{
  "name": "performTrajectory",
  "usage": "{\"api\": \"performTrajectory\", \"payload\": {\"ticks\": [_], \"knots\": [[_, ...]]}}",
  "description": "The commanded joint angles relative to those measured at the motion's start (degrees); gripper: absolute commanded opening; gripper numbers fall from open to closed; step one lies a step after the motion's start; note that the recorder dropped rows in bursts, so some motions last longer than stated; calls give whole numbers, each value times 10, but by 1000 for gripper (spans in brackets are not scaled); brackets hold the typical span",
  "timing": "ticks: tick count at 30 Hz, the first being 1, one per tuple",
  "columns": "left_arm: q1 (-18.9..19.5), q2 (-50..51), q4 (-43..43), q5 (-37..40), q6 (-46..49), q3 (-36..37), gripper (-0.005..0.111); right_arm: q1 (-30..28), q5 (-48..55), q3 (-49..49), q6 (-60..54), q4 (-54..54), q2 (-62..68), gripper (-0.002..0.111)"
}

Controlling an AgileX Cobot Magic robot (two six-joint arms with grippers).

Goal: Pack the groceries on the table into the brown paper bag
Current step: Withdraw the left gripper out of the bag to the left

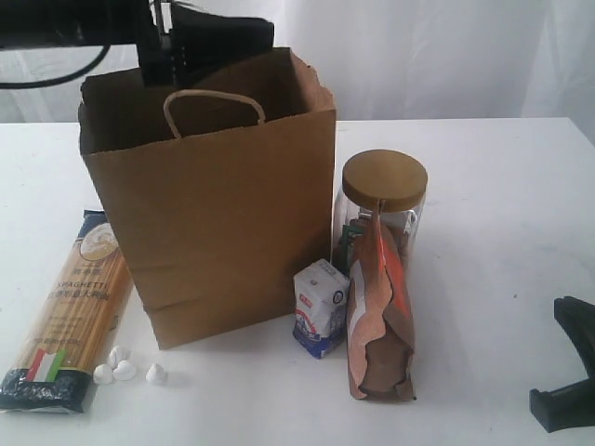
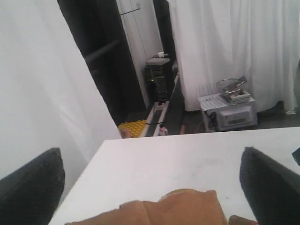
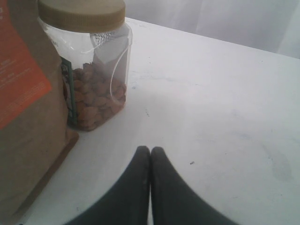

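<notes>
The brown paper bag [image 1: 223, 223] stands open on the table [image 1: 483, 186]; its torn rim [image 2: 178, 208] shows in the left wrist view. My left gripper [image 2: 150, 151] hangs over the bag's mouth at the back [image 1: 209, 42], open, with nothing between its fingers. Left of the bag lies the spaghetti packet [image 1: 70, 311], with small white lumps [image 1: 121, 364] near it. To the bag's right stand the white-blue carton [image 1: 321, 307], the brown pouch [image 1: 379, 316] and the gold-lidded jar [image 1: 383, 200]. My right gripper [image 3: 150, 151] hangs shut and empty above the table near the jar [image 3: 89, 61] and pouch [image 3: 28, 117].
In the exterior view the right gripper [image 1: 569, 372] hangs over the table's front right corner. White curtains hang behind the table. Beyond the table's far edge, the left wrist view shows floor, a dark rack and a white appliance [image 2: 232, 112].
</notes>
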Motion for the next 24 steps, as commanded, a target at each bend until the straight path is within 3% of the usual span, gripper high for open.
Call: {"api": "performTrajectory", "payload": {"ticks": [1,9,13,20,24], "knots": [[2,-60,1,-67,50,-2,105,-4,-1,4,-5,0,-3,0],[2,-155,1,-348,46,-2,105,-4,-1,4,-5,0,-3,0],[2,-178,1,-518,41,-2,105,-4,-1,4,-5,2,-3,0],[2,-169,-5,-925,70,-2,105,-4,-1,4,-5,2,-3,0],[2,-162,-29,-1039,90,1,105,-4,-1,4,-5,2,-3,0]]}}
